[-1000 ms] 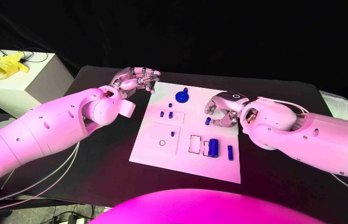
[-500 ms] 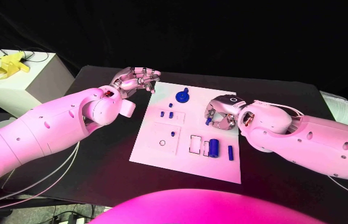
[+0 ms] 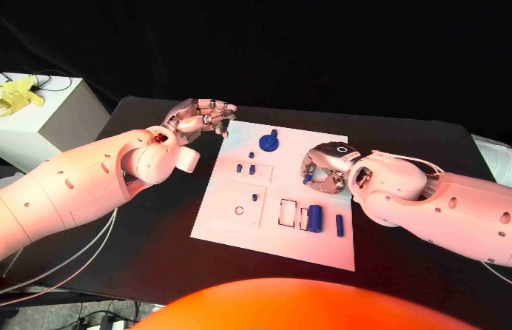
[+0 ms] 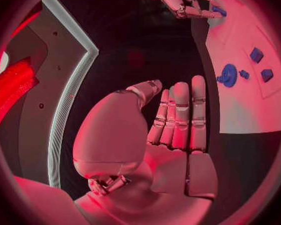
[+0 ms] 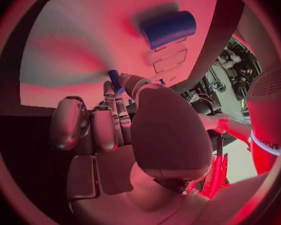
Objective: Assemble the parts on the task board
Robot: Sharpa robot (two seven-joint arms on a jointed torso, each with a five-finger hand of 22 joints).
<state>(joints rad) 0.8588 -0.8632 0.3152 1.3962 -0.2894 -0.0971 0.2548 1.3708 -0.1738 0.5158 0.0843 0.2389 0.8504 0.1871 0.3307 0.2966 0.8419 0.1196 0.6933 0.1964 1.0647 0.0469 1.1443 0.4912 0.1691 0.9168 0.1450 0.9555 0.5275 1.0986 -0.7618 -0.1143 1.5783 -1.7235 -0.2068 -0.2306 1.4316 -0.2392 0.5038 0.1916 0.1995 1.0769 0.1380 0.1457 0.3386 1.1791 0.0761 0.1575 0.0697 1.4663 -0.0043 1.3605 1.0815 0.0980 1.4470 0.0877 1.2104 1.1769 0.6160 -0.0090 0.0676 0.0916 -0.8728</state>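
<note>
The black table (image 3: pixel 160 234) carries the white task board (image 3: pixel 283 234) in its middle, and my left hand (image 3: pixel 200 117) hangs empty over the board's far left corner, fingers straight and side by side, near the round blue part (image 3: pixel 270 143). My right hand (image 3: pixel 325 169) hovers over the board's right side, its fingers curled and closing around a small blue peg (image 5: pixel 115 80). Nearer me, the blue cylinder (image 3: pixel 315 217) and a slim blue bar (image 3: pixel 339 225) lie apart from both hands.
</note>
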